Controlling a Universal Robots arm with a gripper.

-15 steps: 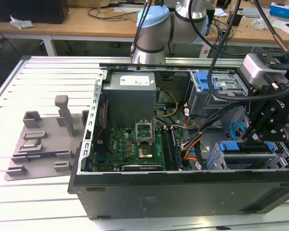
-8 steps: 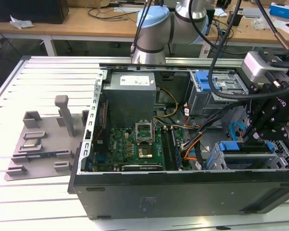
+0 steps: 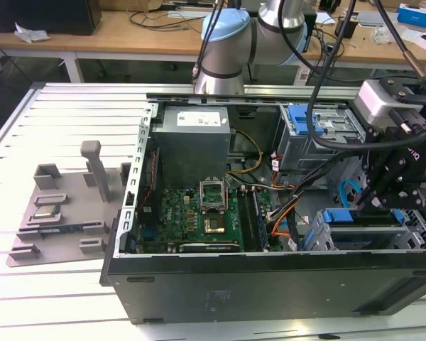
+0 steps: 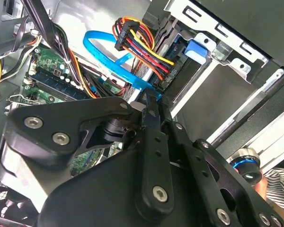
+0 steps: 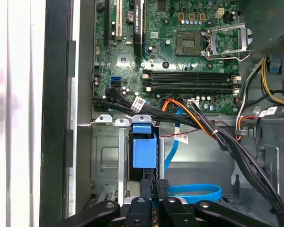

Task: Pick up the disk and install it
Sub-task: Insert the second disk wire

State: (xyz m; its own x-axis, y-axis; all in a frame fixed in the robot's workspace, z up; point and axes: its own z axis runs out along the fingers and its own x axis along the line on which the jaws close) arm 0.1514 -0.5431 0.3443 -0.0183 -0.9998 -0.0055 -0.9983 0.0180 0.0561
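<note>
Seated on edge in the drive cage (image 3: pixel 412 238) at the near right corner of the open computer case (image 3: pixel 270 284): the disk (image 3: pixel 341 217), long axis running left-right along the near wall in the exterior view, blue-framed end (image 5: pixel 144 150) pointing toward the motherboard (image 3: pixel 199 213). Just above that end, the gripper (image 3: pixel 373 202), black fingers (image 5: pixel 162 189) drawn shut together, tips beside the blue frame; contact not clear. Looping close by, a flat blue data cable (image 4: pixel 102 52) and a bundle of coloured power wires (image 4: pixel 142 45). Farther left, the grey power supply (image 3: pixel 192 138).
</note>
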